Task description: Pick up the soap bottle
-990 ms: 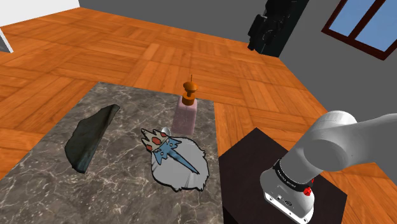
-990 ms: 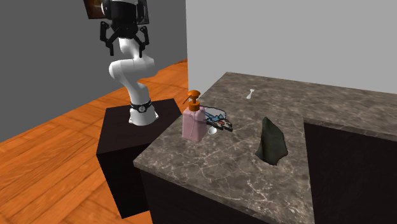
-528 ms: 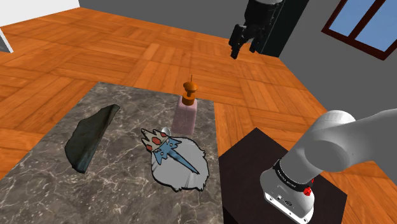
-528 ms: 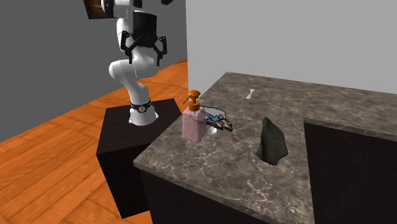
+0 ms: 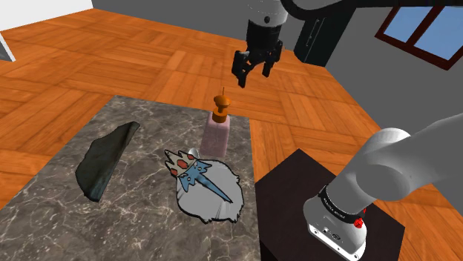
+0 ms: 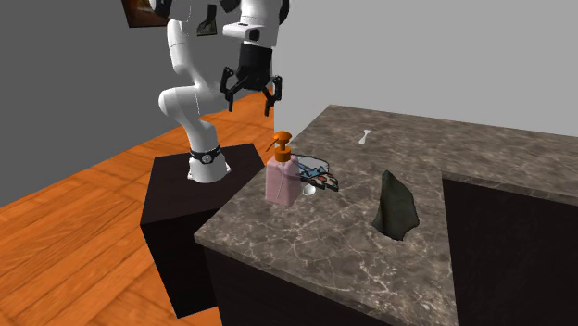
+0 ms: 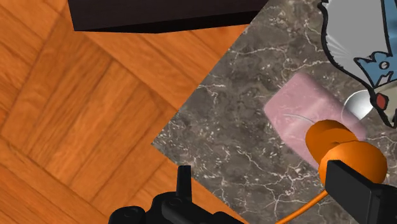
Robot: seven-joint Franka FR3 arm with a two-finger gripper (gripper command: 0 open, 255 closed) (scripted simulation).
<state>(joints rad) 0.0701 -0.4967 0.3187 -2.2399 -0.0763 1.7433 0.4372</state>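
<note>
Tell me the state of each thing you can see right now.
Soap bottle: upright on the counter, not held.
Gripper: open, in the air, higher than the bottle, holding nothing.
Dark wedge: lying on the counter, apart from the bottle.
Flat white and blue figure: lying flat beside the bottle.

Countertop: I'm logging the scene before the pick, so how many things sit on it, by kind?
Pink soap bottle with orange pump: 1
Flat white cut-out figure with a blue crowned face: 1
Dark wedge-shaped slab: 1
Small white bone-shaped piece: 1
Small white rounded object: 1
Total: 5
</note>
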